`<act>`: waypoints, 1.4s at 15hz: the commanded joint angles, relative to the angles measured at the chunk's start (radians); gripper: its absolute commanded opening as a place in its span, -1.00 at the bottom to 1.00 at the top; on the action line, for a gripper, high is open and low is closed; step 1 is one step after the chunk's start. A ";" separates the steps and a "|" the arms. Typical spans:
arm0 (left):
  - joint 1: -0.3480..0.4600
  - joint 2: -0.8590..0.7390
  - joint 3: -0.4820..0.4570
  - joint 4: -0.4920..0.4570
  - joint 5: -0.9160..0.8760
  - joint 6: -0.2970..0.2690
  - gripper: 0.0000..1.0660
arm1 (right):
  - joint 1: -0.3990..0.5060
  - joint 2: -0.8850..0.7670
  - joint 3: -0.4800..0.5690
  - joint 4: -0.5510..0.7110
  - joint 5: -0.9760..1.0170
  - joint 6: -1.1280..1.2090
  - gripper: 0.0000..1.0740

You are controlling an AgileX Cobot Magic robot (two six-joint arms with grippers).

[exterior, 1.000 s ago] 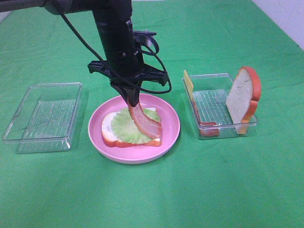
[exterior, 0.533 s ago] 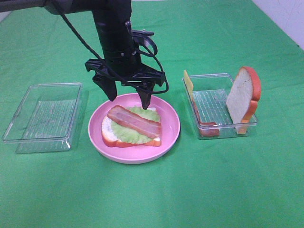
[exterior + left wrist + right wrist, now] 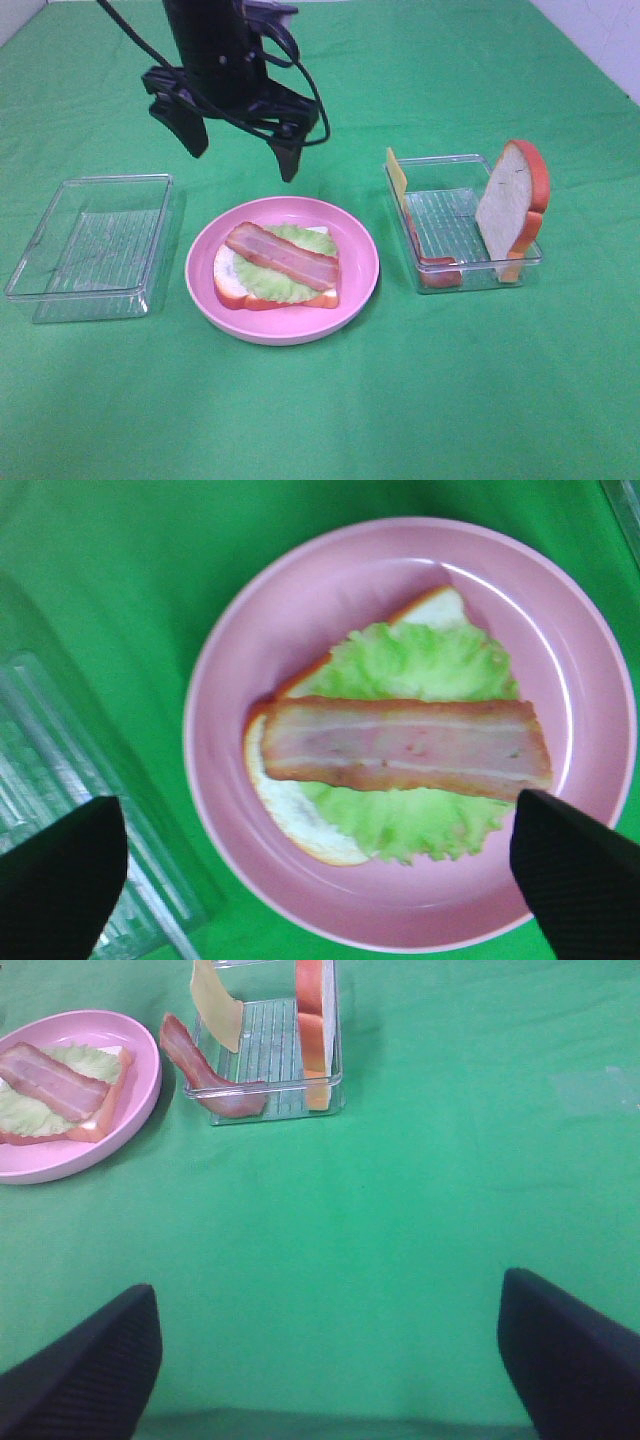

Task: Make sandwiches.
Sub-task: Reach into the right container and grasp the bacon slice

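Exterior high: my left gripper is hanging above the pink plate, jaws spread wide, gripping nothing. Left wrist: the bacon strip is lying flat over the lettuce and bread slice on the plate, I think giving the cheese slice a level bed. Right wrist: my right gripper is waiting well apart from the plate, jaws also spread, empty.

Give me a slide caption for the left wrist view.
Open left end effector above the pink plate, where a bacon strip tops lettuce leaf and bread slice.
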 commanded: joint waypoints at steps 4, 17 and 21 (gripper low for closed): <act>0.411 -0.150 0.000 0.025 0.101 0.146 0.83 | -0.005 -0.031 0.003 0.001 -0.004 -0.012 0.63; 0.602 -0.733 0.544 -0.140 0.048 0.272 0.83 | -0.005 -0.031 0.003 0.001 -0.004 -0.012 0.63; 0.602 -1.025 0.753 -0.139 0.027 0.272 0.83 | -0.005 -0.031 0.003 0.001 -0.004 -0.012 0.63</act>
